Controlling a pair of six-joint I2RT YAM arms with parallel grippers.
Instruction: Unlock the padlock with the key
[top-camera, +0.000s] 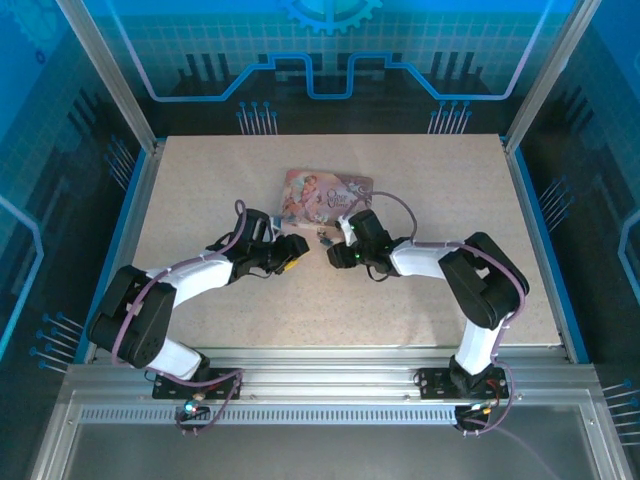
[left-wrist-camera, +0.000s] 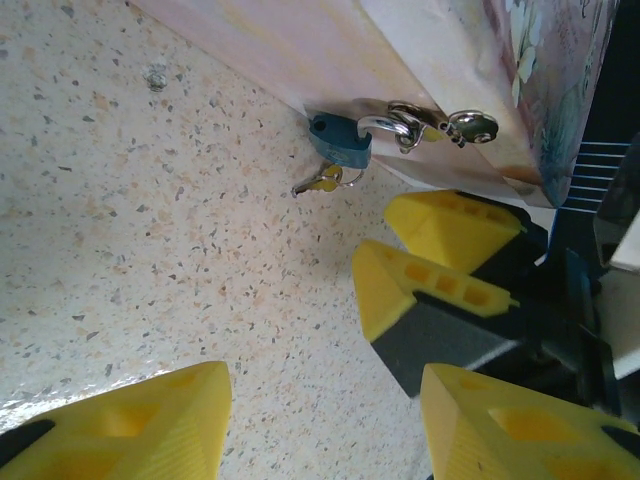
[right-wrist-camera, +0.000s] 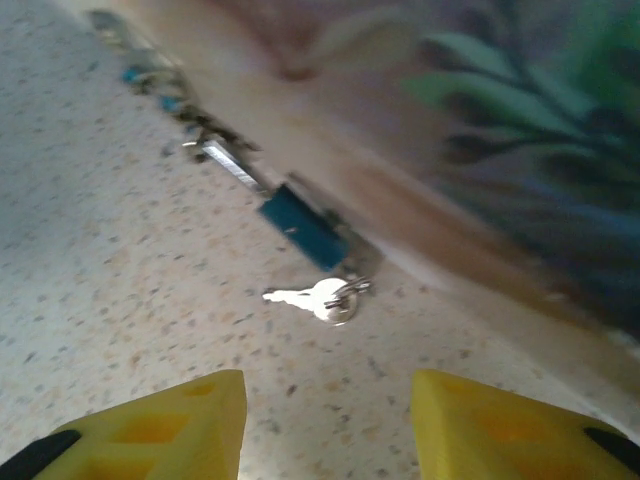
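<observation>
Obs., all positions given from the pink tin (top-camera: 325, 193):

- Padlock (left-wrist-camera: 338, 143): small, blue-bodied, lies against the tin's near side wall, low down on the table top (top-camera: 200, 190). Its shackle runs up to the tin's clasp (left-wrist-camera: 410, 122). Also seen from the right wrist (right-wrist-camera: 300, 225), blurred.
- Key (right-wrist-camera: 310, 297): silver, on a small ring, lies flat on the table just beside the padlock's end away from the clasp. Cannot tell if the ring is joined to the lock.
- Left gripper (left-wrist-camera: 325, 385): jaws set wide apart, nothing between them. It sits just in front of the tin, left of the padlock and pointing at it.
- Right gripper (right-wrist-camera: 328, 385): jaws also wide, nothing held. It sits just in front of the tin, right of the padlock and facing the key.
- Obstructions: the right gripper's yellow fingers (left-wrist-camera: 405, 285) appear in the left wrist view close beside the padlock, under the tin's near corner. The two grippers face each other across a narrow strip of table, with lock and key in it. The tin wall closes off the far side.
- Clearance: broad bare table left, right and behind the tin. The blue-edged table rim and frame posts are well away on all sides
</observation>
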